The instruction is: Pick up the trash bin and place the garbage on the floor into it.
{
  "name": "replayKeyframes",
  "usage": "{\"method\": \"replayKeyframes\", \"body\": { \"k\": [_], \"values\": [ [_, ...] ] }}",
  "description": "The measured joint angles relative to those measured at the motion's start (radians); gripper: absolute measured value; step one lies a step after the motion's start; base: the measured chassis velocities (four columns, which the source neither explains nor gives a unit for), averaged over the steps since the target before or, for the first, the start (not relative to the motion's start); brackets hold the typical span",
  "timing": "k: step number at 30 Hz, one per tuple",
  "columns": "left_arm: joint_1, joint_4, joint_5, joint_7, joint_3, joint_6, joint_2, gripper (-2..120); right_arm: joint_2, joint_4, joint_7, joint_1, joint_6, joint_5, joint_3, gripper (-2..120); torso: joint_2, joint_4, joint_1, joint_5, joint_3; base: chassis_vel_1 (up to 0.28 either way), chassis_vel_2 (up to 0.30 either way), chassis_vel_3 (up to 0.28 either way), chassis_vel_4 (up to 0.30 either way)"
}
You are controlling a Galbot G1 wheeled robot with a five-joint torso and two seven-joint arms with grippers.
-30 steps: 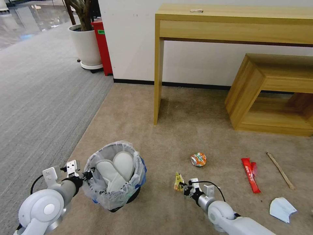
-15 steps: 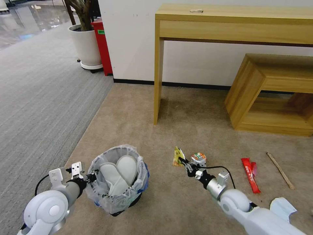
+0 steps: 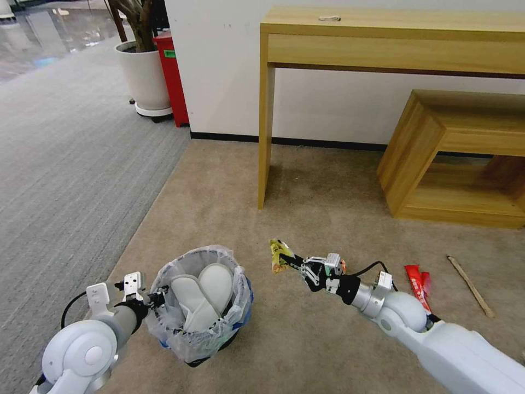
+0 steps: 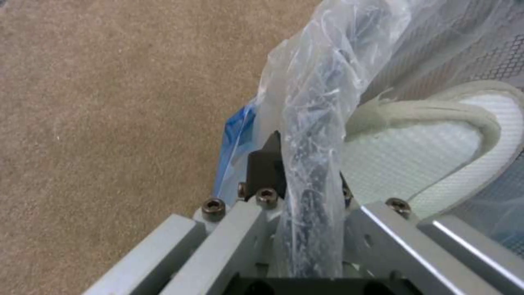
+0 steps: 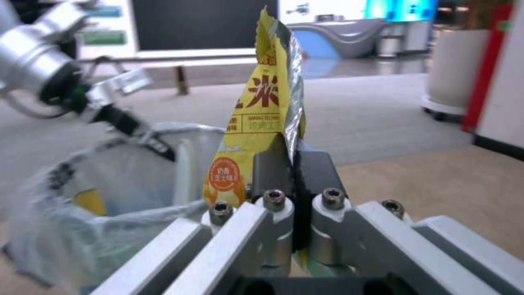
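The black trash bin, lined with a crinkly white bag, holds two white slippers and is tilted a little. My left gripper is shut on its near-left rim; the left wrist view shows the fingers pinching bag and rim beside a slipper. My right gripper is shut on a yellow snack wrapper, held in the air just right of the bin. The right wrist view shows that wrapper upright, with the bin just beyond it. A red wrapper and a wooden stick lie on the beige floor.
A tall wooden console table stands against the wall, its leg beyond the bin. A low wooden bench sits at the right. A white planter and a red box stand at the back left, by grey striped carpet.
My right gripper has lifted the yellow wrapper off the carpet and carried it left toward the bin. The left gripper and bin have shifted slightly nearer and to the right.
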Motion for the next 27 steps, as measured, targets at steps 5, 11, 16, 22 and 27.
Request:
{"method": "replayKeyframes", "body": {
  "k": [5,11,16,22,27],
  "values": [
    [-0.002,0.000,0.005,0.001,0.010,0.002,0.007,1,-0.041,0.041,-0.054,0.056,-0.015,-0.012,-0.031,0,0.000,-0.0001,0.000,0.0000,0.000,0.000,0.000,0.000,0.000],
    [-0.009,0.000,0.011,0.002,0.024,0.004,0.008,1,-0.073,0.103,-0.061,0.155,-0.046,-0.004,-0.099,0,0.000,-0.0001,0.000,0.0000,0.000,0.000,0.000,0.000,0.000],
    [-0.015,0.000,0.014,0.002,0.033,0.004,0.011,1,-0.084,0.139,-0.026,0.275,-0.074,0.019,-0.199,0,0.000,0.0000,0.000,-0.0002,0.000,0.000,0.000,0.000,0.000],
    [-0.021,-0.002,0.013,0.001,0.037,0.005,0.018,1,-0.073,0.156,0.021,0.386,-0.105,0.051,-0.312,0,0.000,-0.0001,0.000,-0.0002,0.000,0.000,0.000,0.000,0.000],
    [-0.022,-0.003,0.012,0.000,0.037,0.005,0.020,1,-0.037,0.159,0.055,0.499,-0.123,0.073,-0.438,0,0.000,0.0000,0.000,-0.0001,0.000,0.000,0.000,0.000,0.000]
  ]
}}
